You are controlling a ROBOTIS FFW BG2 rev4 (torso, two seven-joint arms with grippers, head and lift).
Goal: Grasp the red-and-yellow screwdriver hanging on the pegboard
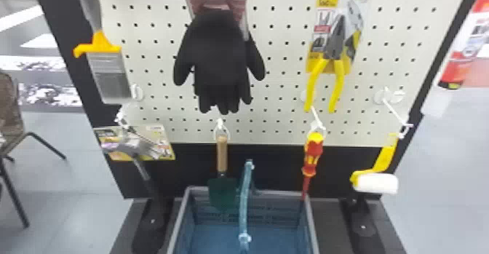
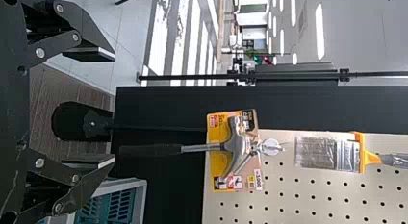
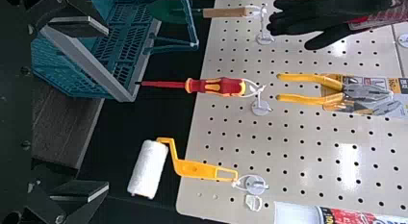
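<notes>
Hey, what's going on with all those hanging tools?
The robot is supposed to grab the red-and-yellow screwdriver, but it isn't holding anything yet. The screwdriver hangs from a hook on the pegboard. The right gripper and left gripper are both open and empty.

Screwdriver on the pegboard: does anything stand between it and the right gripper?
Nothing visible stands between the right gripper and the handle of the screwdriver. The crate has a corner near its tip, so a low approach might brush that.
</notes>
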